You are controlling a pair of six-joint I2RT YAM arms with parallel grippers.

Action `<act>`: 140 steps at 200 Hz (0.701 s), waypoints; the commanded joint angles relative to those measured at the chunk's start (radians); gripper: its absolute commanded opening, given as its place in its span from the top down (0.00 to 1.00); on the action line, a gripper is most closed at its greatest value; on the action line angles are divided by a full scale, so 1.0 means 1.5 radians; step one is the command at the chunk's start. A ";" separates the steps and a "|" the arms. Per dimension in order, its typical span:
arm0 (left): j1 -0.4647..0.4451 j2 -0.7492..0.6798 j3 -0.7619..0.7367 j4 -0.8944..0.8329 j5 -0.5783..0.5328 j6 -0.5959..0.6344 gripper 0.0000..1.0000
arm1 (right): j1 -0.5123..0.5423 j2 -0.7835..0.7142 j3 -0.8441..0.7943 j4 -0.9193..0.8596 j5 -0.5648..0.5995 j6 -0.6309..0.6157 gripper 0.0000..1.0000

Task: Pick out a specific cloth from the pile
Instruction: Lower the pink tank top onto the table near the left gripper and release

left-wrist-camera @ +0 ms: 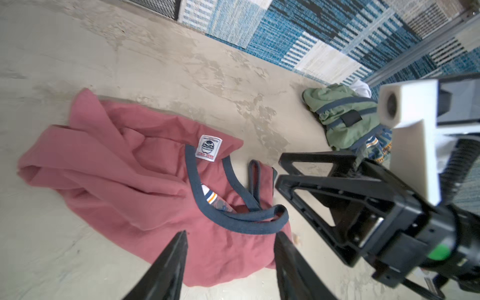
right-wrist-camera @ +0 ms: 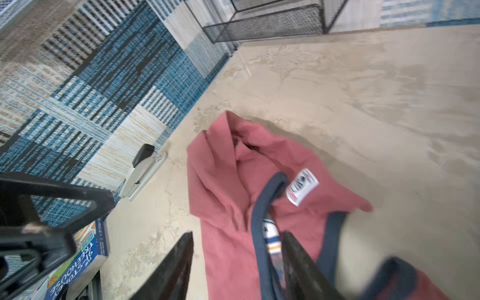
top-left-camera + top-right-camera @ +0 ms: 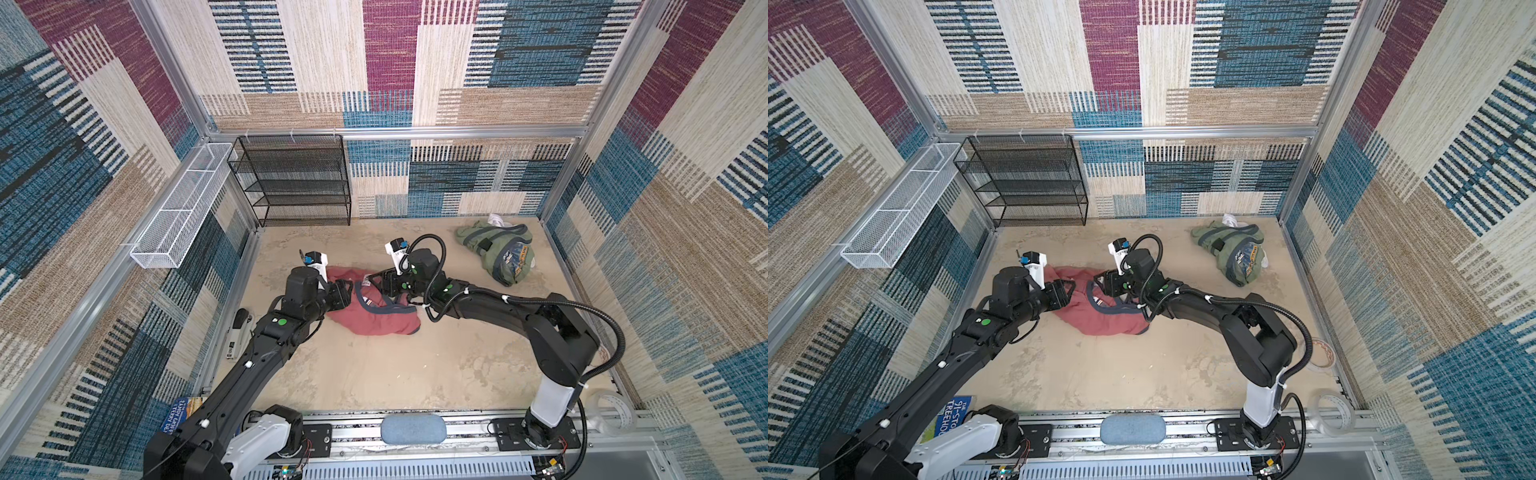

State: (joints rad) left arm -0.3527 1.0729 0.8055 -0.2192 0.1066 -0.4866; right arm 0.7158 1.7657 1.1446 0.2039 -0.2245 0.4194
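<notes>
Loosely crumpled, the cloth runs lengthwise far-left to near-right; left gripper and right gripper both gape empty.

The cloth is soft matt fabric, its navy trim ribbed. The bench looks smooth with a slight sheen; the shelf is black metal mesh.

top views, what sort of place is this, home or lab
Probably a robot test cell, not a home: aluminium frame clad in patterned carpet, left arm and right arm mounted on a front rail, red shirt as a prop.
</notes>
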 commanded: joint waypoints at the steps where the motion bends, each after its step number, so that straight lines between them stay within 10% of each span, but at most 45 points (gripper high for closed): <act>1: -0.035 0.044 0.015 0.055 -0.005 0.010 0.43 | -0.025 -0.062 -0.054 0.026 0.013 0.027 0.43; 140: -0.214 0.262 0.114 0.071 0.011 0.042 0.51 | -0.181 -0.321 -0.220 -0.059 0.043 0.005 0.43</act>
State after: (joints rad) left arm -0.6403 1.4384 0.9619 -0.1383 0.1070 -0.4419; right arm 0.4797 1.3079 0.8196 0.1310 -0.1322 0.4438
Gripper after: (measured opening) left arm 0.515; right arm 0.567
